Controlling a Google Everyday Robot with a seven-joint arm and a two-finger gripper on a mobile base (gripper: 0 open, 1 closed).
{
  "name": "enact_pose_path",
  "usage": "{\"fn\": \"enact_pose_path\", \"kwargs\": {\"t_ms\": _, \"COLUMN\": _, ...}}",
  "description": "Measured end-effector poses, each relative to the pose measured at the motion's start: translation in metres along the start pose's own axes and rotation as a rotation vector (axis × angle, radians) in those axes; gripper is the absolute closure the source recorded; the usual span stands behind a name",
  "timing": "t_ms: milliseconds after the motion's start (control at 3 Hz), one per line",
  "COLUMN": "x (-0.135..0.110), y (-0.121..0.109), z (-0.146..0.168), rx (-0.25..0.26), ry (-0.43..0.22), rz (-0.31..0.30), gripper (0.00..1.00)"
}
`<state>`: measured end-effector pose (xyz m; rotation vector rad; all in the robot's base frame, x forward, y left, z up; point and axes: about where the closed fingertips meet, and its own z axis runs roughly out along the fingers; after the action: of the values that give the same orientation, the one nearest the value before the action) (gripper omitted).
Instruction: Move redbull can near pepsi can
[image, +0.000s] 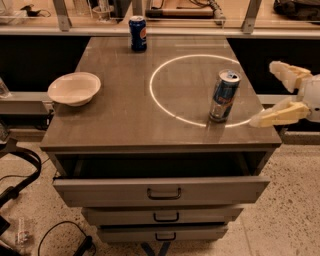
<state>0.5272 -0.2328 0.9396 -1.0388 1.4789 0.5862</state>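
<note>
Camera view shows us the gripper (262, 93) at the table's (125, 125) 3 o'clock edge, fingers spread wide, holding nothing. The redbull can (224, 95) stands near it at its 9 o'clock, long axis upright, on the light ring (151, 87). The pepsi can (137, 33) stands well apart, at 11 o'clock from the redbull can. We count two cans, one bowl (74, 88), one gripper.

single high front view down onto cabinet top (125, 117); pincer (263, 94) at right edge
</note>
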Motion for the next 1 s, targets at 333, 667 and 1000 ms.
{"fn": "enact_pose_path", "kwargs": {"t_ms": 333, "x": 0.000, "y": 0.004, "z": 0.003, "rx": -0.022, "ry": -0.020, "rz": 0.028, "gripper": 0.00}}
{"fn": "enact_pose_path", "kwargs": {"t_ms": 667, "x": 0.000, "y": 0.004, "z": 0.006, "rx": -0.020, "ry": -0.025, "rz": 0.021, "gripper": 0.00}}
{"fn": "enact_pose_path", "kwargs": {"t_ms": 1000, "x": 0.015, "y": -0.001, "z": 0.028, "rx": -0.041, "ry": -0.051, "rz": 0.023, "gripper": 0.00}}
